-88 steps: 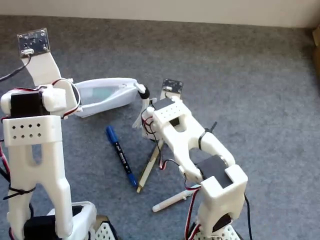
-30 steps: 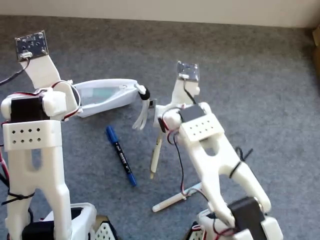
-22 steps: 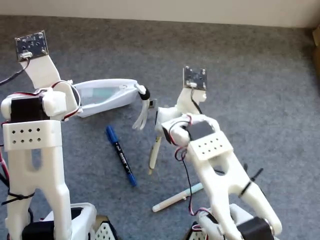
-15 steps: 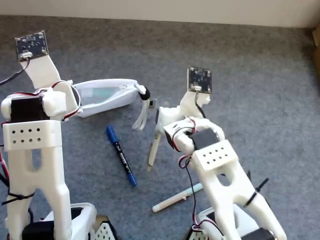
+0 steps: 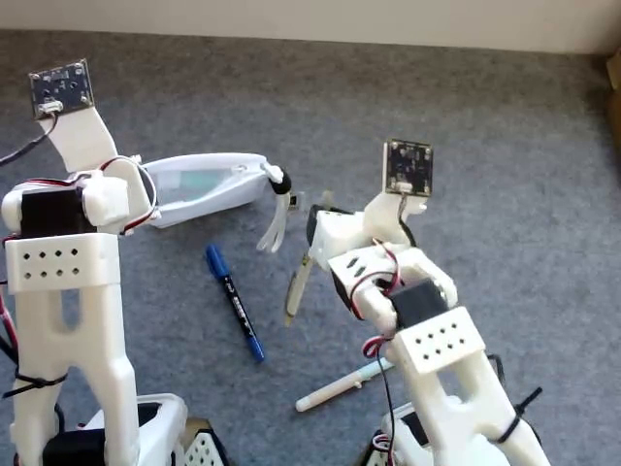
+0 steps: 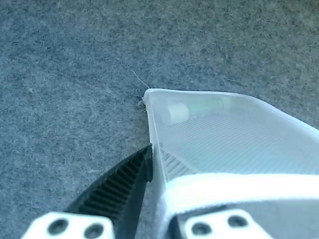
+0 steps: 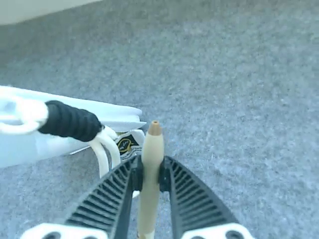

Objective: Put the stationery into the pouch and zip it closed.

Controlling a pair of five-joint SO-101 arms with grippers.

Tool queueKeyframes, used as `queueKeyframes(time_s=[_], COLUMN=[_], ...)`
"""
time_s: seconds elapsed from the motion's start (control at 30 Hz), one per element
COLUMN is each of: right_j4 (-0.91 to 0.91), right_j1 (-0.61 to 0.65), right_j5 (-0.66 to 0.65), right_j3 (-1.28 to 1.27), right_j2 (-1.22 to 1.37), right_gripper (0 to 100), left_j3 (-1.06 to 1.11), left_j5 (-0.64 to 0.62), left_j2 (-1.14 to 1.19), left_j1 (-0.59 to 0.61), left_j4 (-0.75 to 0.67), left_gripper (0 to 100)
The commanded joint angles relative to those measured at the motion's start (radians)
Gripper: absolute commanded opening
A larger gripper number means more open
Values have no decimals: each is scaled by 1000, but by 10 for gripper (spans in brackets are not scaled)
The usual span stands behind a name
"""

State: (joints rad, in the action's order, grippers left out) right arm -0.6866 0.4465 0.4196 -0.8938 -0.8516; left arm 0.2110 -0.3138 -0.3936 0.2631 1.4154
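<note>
While the left gripper pinches the pouch, partly hidden behind its arm, the right gripper clamps a beige pen.

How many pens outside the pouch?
3: blue pen on carpet, white pen beside right arm, beige pen in right gripper. The pouch may hide more.

two white plastic arms, each with a panel of small round holes; black servo blocks at the joints, thin red, black and white cables, small square circuit boards at the wrists, black ribbed jaws.
</note>
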Motion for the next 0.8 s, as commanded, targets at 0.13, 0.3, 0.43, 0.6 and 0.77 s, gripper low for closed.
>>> queueKeyframes(time_s=[0.13, 0.3, 0.43, 0.6, 0.77], right_j4=[168, 292, 325, 325, 325], right_j1=[-50, -48, -48, -45, -44], right_j5=[-18, -18, -18, -18, -18], right_j3=[-113, -228, -271, -280, -274], right_j2=[-189, -298, -369, -452, -547], right_gripper=[5, 5, 5, 5, 5], left_j3=[18, 18, 18, 22, 41], left_j5=[-5, -5, -5, -5, -5], left_j2=[1, 1, 1, 2, 2], left_j1=[19, 19, 19, 15, 13], left_j4=[-23, -21, -21, -20, -41], left_gripper=[31, 31, 31, 31, 32])
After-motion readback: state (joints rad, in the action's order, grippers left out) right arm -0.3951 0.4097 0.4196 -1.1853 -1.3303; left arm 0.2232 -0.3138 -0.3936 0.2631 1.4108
